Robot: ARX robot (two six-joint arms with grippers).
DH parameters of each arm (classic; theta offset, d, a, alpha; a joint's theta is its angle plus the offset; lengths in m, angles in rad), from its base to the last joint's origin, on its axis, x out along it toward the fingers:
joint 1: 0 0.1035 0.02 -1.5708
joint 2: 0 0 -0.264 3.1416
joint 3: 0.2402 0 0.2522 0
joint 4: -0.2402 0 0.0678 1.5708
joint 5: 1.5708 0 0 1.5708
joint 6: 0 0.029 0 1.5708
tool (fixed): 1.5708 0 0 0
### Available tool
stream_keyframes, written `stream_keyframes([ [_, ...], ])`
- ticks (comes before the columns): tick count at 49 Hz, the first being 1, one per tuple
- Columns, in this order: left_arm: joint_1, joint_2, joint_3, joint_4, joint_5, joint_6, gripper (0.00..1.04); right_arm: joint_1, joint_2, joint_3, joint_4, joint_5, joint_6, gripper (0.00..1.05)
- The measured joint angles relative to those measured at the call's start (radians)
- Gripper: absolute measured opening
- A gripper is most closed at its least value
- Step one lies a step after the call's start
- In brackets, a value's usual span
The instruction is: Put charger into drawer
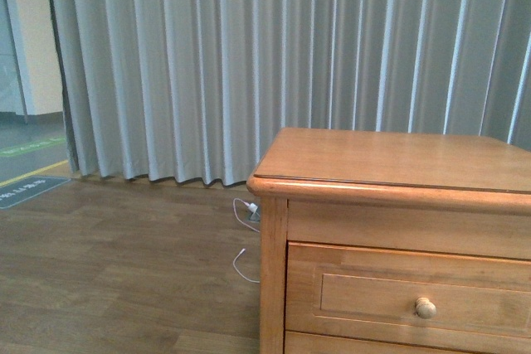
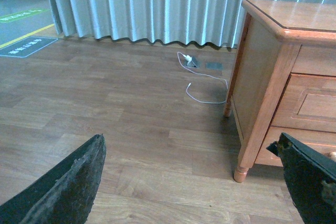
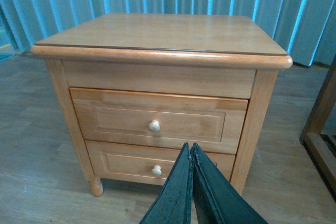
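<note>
— Wooden nightstand, wasn't it? Was the drawer open when you looked?

— No, it sat flush under the top of the nightstand, knob facing out, with the lower drawer front beneath it. I'd guess it had to be pulled before anything else could happen.

— And the charger?

— I couldn't spot it anywhere. Only a thin white cable trailed over the floor beside the nightstand, near the curtain, plugged in at a floor socket, I think.

— What were the claws doing?

— The right gripper hung in front of the nightstand with fingers pressed together, gripping nothing, roughly facing the drawers, perhaps to go for the knob. The left gripper was spread wide over the floor beside the nightstand, empty.
</note>
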Motion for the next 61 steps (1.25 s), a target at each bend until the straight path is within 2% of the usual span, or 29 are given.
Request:
stream_keyframes([
  [42,0.0,0.0,0.0,0.0,0.001,0.0,0.99,0.002,-0.068,-0.075,0.01,0.002,-0.001,0.02],
  [61,0.0,0.0,0.0,0.0,0.001,0.0,0.99,0.002,-0.068,-0.075,0.01,0.003,0.0,0.68],
])
